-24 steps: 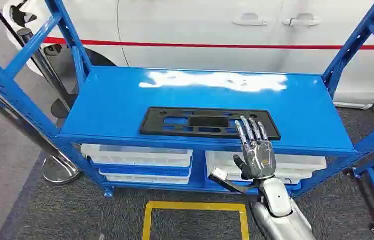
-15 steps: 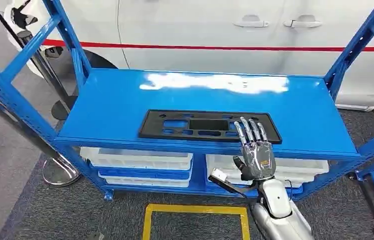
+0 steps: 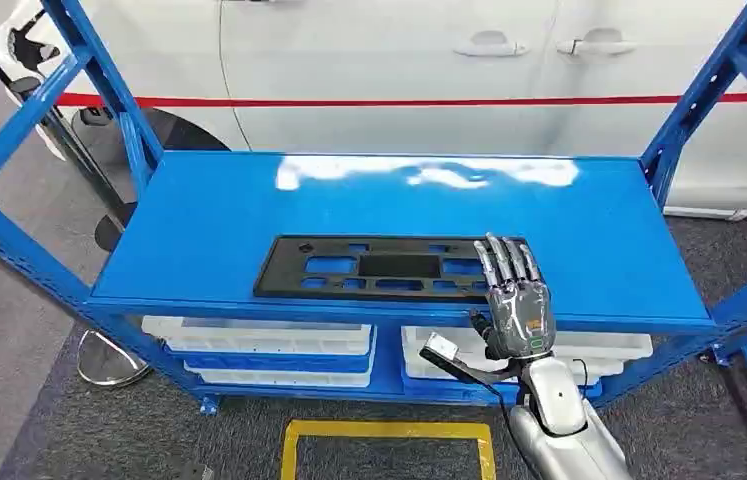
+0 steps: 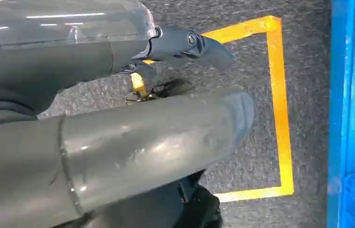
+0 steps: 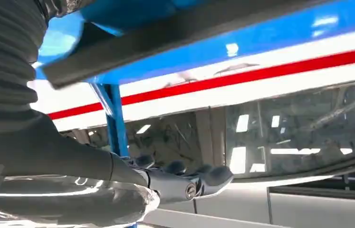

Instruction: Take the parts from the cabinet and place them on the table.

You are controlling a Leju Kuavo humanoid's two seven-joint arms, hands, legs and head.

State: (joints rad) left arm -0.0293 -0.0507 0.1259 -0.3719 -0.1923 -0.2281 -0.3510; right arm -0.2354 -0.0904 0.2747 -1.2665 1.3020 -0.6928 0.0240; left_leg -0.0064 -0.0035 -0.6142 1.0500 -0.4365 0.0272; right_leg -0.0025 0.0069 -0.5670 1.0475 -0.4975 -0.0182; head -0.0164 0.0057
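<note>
A black plastic part (image 3: 389, 270) lies flat near the front edge of the blue cabinet shelf (image 3: 599, 230), about midway along it. The right hand (image 3: 514, 300) reaches over that front edge, fingers straight and together, fingertips (image 3: 505, 252) held above the part's right end, gripping nothing. The left hand (image 4: 118, 142) hangs above a yellow floor marking (image 4: 280, 109); its grasp cannot be told

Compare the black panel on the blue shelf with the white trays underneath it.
The black panel is one thin flat piece pierced with cutouts; the white trays are several, stacked, with raised rims. The panel lies on the top of the blue shelf, with the right hand over its right end; the trays sit on the level below, away from the hand. Both are long, low and set lengthwise along the shelf.
</note>
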